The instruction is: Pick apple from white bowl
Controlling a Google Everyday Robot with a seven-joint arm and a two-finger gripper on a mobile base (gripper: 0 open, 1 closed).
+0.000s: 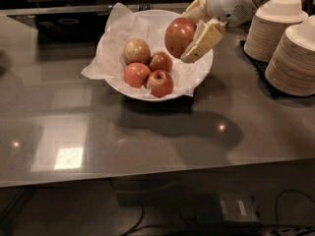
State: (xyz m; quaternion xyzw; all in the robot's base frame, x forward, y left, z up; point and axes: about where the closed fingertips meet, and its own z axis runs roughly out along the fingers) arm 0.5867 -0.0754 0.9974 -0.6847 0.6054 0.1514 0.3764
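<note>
Now, my gripper (191, 33): upper right of the scene, above the right side of the bowl, cream fingers (204, 39) parted just enough to clamp the fruit between them.
Held thing: large round glossy deep-red apple (177, 36), gripped at its sides, one finger in front on its right, the other partly hidden behind it.
Apple's place: in the air, clear of the fruit below, over the bowl's right inner wall.
Bowl: wide round white bowl (156, 97), lined with crumpled white paper (105, 58) that spills over its left rim.
Fruit in bowl: four, close together: pale yellow-tan apple (137, 50), small dark red apple (160, 61), pinkish-red apple (136, 74), red apple (160, 82) at front.
Surface: glossy grey table (147, 146) under the bowl.
Right side: two stacks of beige paper bowls (294, 58), apart from the white bowl.
</note>
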